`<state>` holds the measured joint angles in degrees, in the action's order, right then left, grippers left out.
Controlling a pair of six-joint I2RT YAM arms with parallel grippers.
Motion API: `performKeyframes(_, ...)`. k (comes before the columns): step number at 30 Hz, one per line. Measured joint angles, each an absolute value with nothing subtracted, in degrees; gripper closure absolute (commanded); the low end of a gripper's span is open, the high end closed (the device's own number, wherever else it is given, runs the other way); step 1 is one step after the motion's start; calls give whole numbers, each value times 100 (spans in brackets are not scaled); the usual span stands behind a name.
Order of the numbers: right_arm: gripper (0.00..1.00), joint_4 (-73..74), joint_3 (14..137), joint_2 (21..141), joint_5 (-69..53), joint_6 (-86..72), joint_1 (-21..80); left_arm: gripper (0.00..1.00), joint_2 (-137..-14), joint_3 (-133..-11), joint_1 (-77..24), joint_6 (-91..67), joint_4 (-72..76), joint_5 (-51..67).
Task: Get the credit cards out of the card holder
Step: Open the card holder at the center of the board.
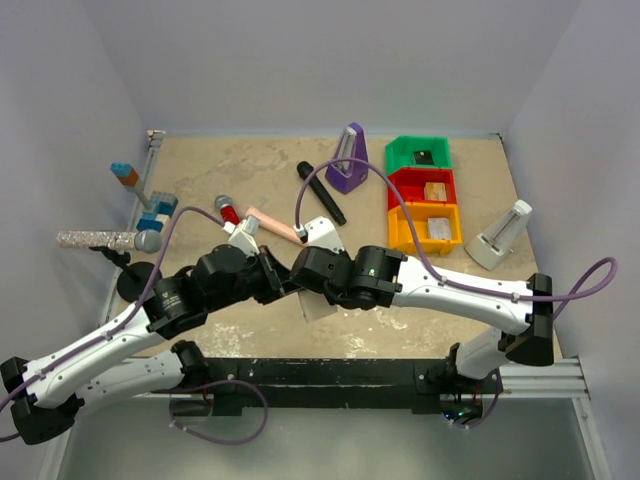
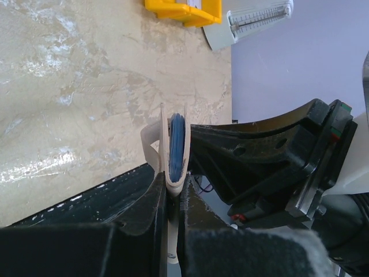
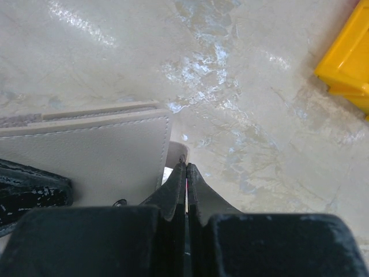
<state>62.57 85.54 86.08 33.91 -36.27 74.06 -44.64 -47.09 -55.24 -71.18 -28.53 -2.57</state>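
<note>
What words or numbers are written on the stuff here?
No text can be read.
White metronome: scale marks, too blurred.
Card holder: plain side, no print.
Credit card: only its edge shows.
Yellow bin contents: too small to read.

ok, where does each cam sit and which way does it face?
Top external: above and behind the robot, looking down on the table; both arms show, left gripper and right gripper meeting mid-table.
Left wrist: looks along its fingers at the card holder, clamped edge-on; right arm beside it.
Right wrist: looks down past its shut fingers at the card holder's beige face.
Shared: both wrist views catch the card holder and yellow bin.
</note>
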Motion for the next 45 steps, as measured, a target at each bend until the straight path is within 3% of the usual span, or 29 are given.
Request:
performKeyframes(4,98,6285,8549,8595,3398,-3638,7413,100,-4464,-4709,-5527,-7120,-2832,-259)
performKeyframes(10,70,6302,8302,7992,3402,-3682,7413,100,-4410,-4703,-5527,-7015,-2877,-368)
performKeyframes(13,49,6270,8073,7336,3439,-3712,7413,100,-4305,-4539,-5527,-6654,-2718,-405)
performKeyframes(16,40,5944,7607,6558,3308,-3527,7413,100,-4091,-4101,-5527,-6165,-2429,-373)
performKeyframes(22,38,4344,5937,4775,2211,-3039,7417,100,-3240,-2891,-5522,-4987,-1304,126)
performKeyframes(27,38,3465,5520,4032,1205,-2967,7417,100,-2585,-2539,-5461,-4558,-805,303)
performKeyframes(37,45,2611,5690,4952,-375,-2895,7548,100,-3301,-2539,-5369,-4327,128,1256)
performKeyframes(45,50,2598,5717,5076,-412,-2895,7572,100,-3229,-2539,-5319,-4281,528,1789)
